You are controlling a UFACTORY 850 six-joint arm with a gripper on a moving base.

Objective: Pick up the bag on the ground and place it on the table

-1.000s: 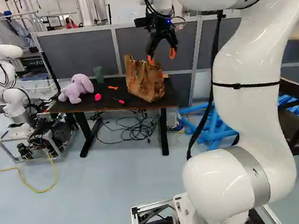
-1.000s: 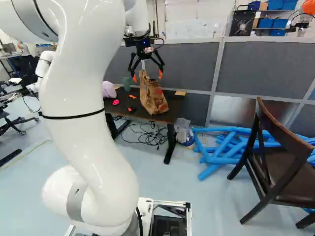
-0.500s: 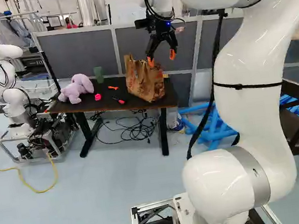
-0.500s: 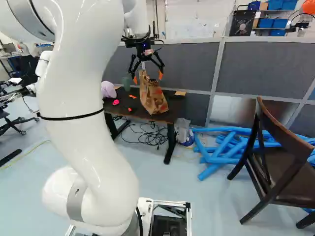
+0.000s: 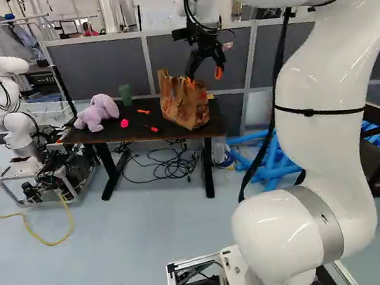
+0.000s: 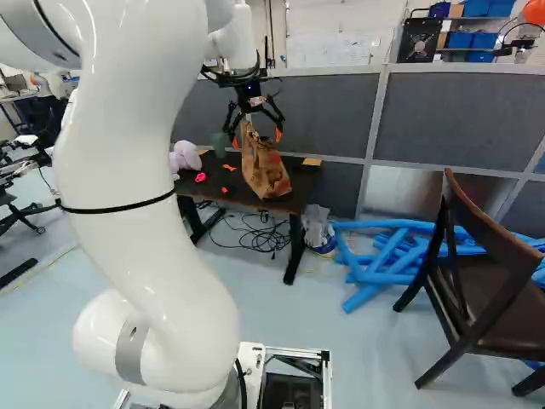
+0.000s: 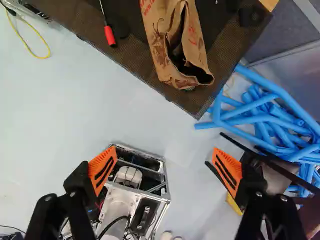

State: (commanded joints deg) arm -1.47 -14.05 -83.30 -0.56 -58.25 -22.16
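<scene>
The brown paper bag stands on the dark table, near its right end in the left base view. Over it hangs my gripper, with both fingers spread wide. From the wrist, nothing is between the fingertips of the gripper. Ahead of them, the paper bag shows its crumpled open mouth, close to the table's corner. The fingers are apart from the bag in the wrist view. No bag is seen on the floor between base and table.
A purple plush toy, a green cup, a pink item and a red-handled tool are on the table. Blue tubes lie right of it, near a dark chair. Another robot stands at the left.
The arm has shifted slightly and the gripper has tilted above the table, its fingers still apart. The bag and the base have not moved.
</scene>
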